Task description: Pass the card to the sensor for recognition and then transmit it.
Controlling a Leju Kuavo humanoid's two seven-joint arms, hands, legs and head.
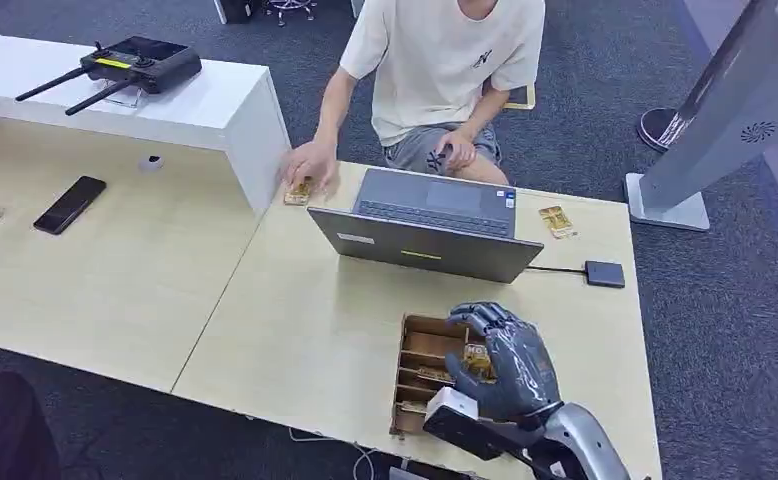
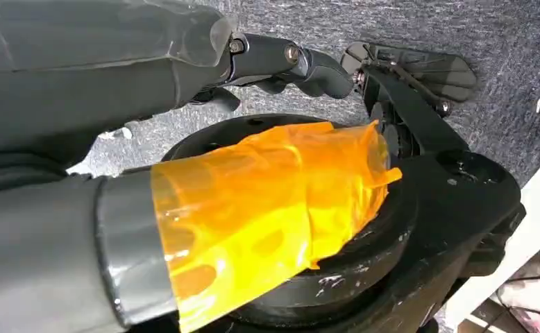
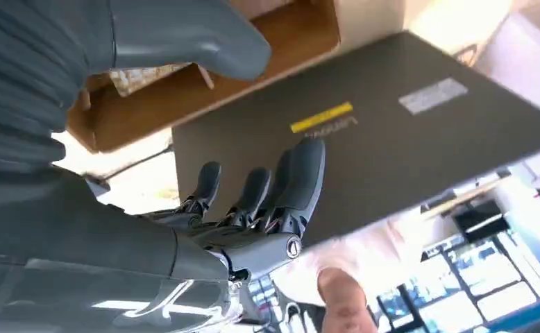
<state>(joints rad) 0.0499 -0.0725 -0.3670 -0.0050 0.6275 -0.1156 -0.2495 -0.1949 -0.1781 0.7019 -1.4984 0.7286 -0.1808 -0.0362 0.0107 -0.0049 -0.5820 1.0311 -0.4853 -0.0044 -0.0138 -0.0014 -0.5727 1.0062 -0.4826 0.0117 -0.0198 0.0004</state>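
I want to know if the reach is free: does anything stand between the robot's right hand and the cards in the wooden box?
Nothing visible does. The right hand hovers open directly over the wooden box, with a card just beneath its fingers. The laptop stands beyond the box.

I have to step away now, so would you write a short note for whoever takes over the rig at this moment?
Right hand: over the wooden card box at the table's near edge, fingers apart, nothing visibly held.
Left hand: hanging down by the floor, holds nothing.
Things: cards sit in the box's slots; black sensor pad lies right of the laptop, cabled to it. One loose card lies right of the laptop, another under a person's hand.
Done: nothing visibly picked yet.
Left: grasp a card, present it to the sensor, hand it over.
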